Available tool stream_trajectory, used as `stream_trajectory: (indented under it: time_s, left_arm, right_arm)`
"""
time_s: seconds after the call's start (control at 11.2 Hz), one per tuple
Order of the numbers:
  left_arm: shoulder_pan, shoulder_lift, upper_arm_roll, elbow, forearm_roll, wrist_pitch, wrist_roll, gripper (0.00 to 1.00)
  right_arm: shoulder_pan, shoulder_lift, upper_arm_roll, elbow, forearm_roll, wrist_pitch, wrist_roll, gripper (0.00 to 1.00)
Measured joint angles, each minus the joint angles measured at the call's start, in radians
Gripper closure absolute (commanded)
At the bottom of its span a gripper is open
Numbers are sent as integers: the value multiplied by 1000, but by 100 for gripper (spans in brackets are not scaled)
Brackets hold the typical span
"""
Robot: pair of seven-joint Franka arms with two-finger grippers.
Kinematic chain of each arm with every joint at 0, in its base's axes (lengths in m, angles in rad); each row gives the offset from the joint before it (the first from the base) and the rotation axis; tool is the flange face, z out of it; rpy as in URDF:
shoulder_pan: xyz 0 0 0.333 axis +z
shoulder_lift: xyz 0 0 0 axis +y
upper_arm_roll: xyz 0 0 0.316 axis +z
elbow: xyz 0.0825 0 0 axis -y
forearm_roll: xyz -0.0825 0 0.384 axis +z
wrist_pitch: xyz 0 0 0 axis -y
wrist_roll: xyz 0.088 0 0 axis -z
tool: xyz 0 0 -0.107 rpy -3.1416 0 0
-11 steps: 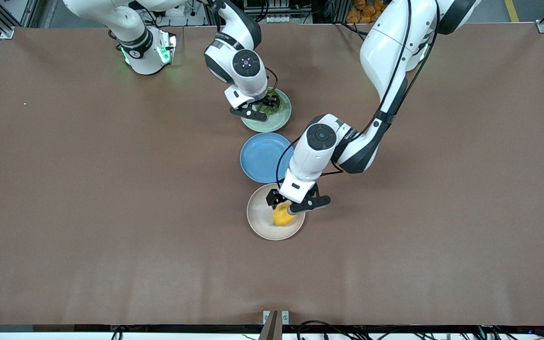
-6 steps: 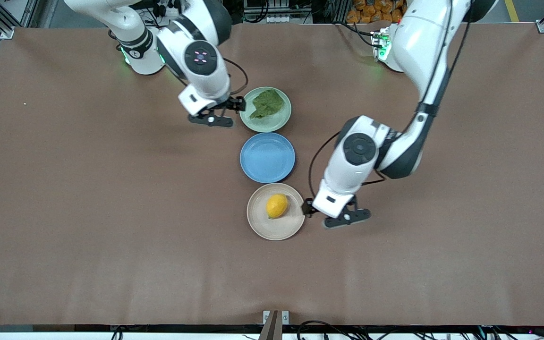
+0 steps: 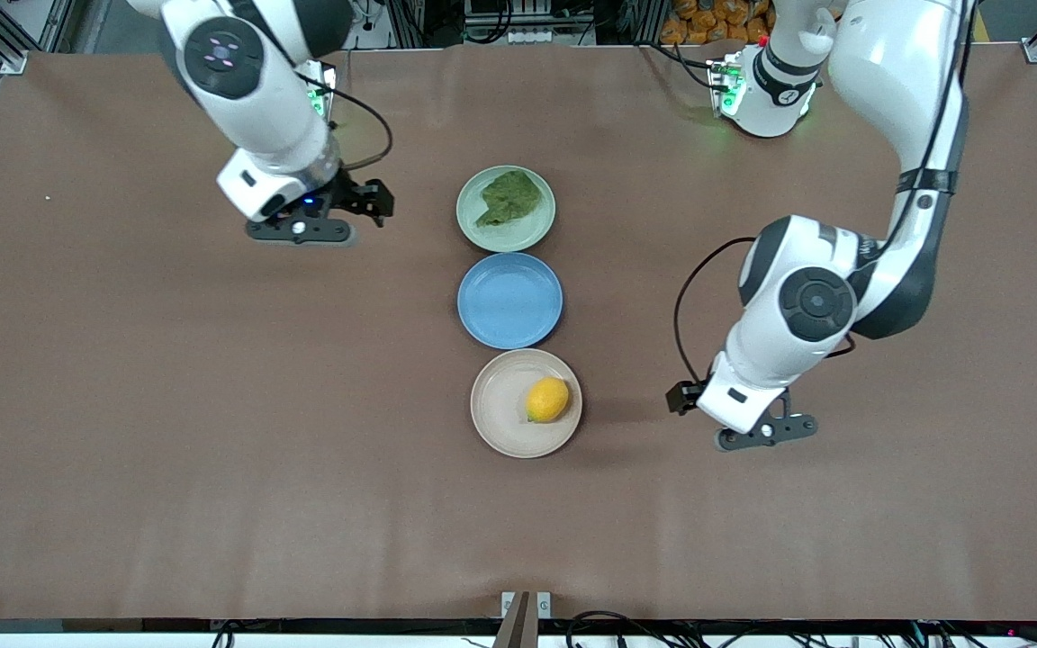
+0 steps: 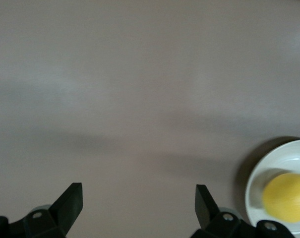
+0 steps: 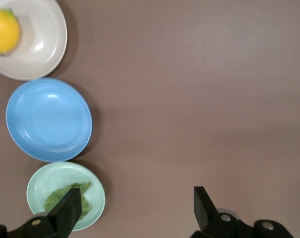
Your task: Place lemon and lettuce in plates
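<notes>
The yellow lemon (image 3: 547, 400) lies in the beige plate (image 3: 499, 407), which is the plate nearest the front camera. The dark-green lettuce (image 3: 509, 198) lies in the mint plate (image 3: 518, 241), nearest the robots' bases. My left gripper (image 3: 680, 396) is open and empty, over bare table beside the beige plate toward the left arm's end. Its wrist view (image 4: 138, 198) shows the lemon (image 4: 287, 197) in the plate (image 4: 261, 171). My right gripper (image 3: 373, 200) is open and empty, over bare table beside the mint plate. Its wrist view (image 5: 136, 198) shows the lettuce (image 5: 65, 196), mint plate (image 5: 50, 176) and lemon (image 5: 3, 30).
An empty blue plate (image 3: 509, 301) sits between the mint and beige plates; it also shows in the right wrist view (image 5: 48, 119). The three plates form a line down the middle of the brown table (image 3: 167, 405).
Both grippers let go and drew away from their plates, each toward its own end of the table. The lemon now lies free in the beige plate, the lettuce uncovered in the mint plate.
</notes>
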Motion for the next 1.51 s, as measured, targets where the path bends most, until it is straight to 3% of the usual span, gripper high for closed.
stream_trajectory:
  time_s: [0.27,0.62,1.07,1.51]
  left_arm:
    - [36,-61,3,-29,0,-73,116,0]
    - [131,-238,16,-121,0,-221,344,0]
    - [159,-438,68,-157,0,-243,368,0]
    - [164,-595,78,-162,-17,-442,439,0]
  right_arm:
    - [-72,-27,-48,94,-48,-75,-111,0]
    - [-63,-29,-242,236,-64,-153,-339,0]
    - [-24,-29,-426,265,-65,-159,-536,0]
    - [-9,-28,-532,299,-66,-159,-622,0]
